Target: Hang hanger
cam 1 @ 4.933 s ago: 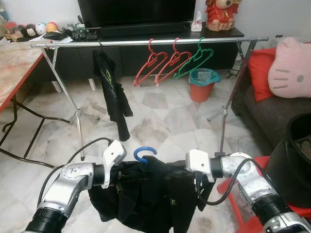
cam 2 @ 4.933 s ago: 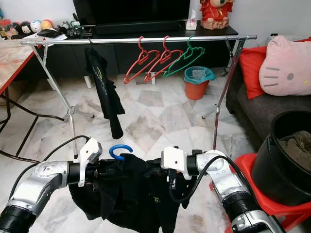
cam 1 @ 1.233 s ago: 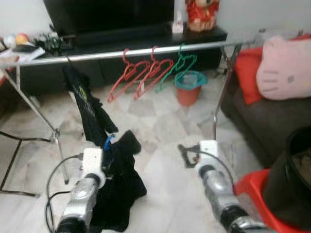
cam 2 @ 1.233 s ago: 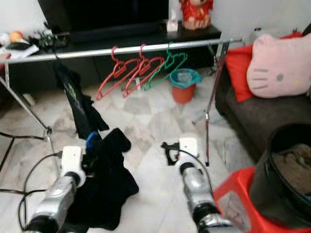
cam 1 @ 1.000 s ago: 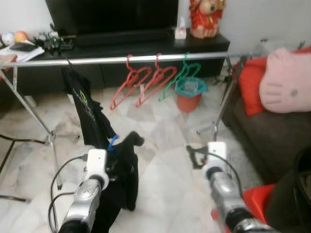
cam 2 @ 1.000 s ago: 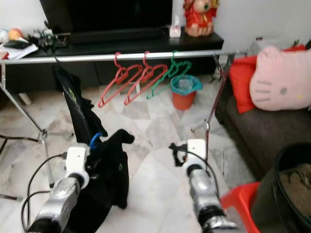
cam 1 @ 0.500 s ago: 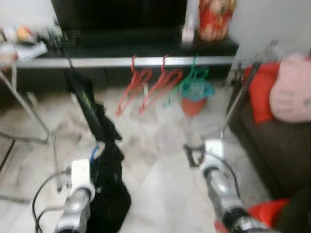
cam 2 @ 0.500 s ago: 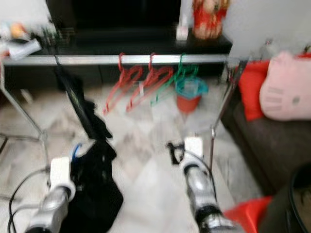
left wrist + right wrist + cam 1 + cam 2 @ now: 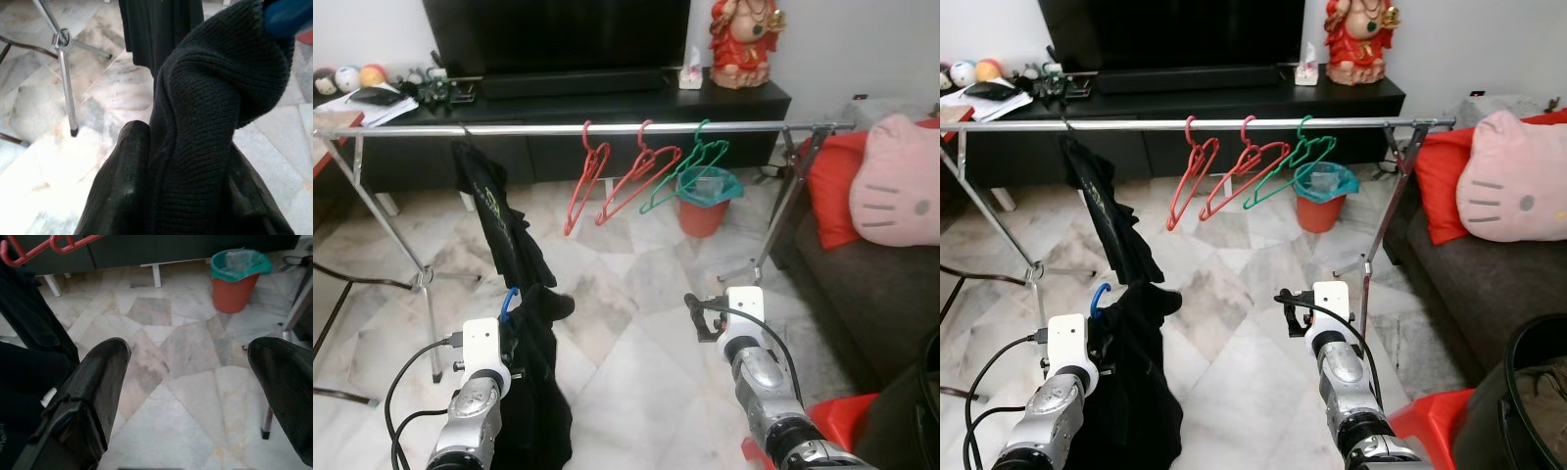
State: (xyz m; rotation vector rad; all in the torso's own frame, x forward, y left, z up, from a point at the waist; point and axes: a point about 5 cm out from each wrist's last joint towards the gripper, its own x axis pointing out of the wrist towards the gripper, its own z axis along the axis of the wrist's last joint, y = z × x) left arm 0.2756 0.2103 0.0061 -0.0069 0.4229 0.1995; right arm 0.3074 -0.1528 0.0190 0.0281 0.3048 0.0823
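The left claw (image 9: 195, 161) is clenched on a black knitted garment (image 9: 533, 392) draped over a blue plastic hanger (image 9: 508, 299), held low in front of a long silver clothes rail (image 9: 607, 127). The right claw (image 9: 195, 396) hangs released above the marble floor (image 9: 636, 284). Two red hangers (image 9: 607, 181), a green hanger (image 9: 690, 171) and a black shirt (image 9: 494, 211) hang from the rail.

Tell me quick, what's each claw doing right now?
Left gripper: shut on the black garment with its blue hanger.
Right gripper: open, holding nothing.
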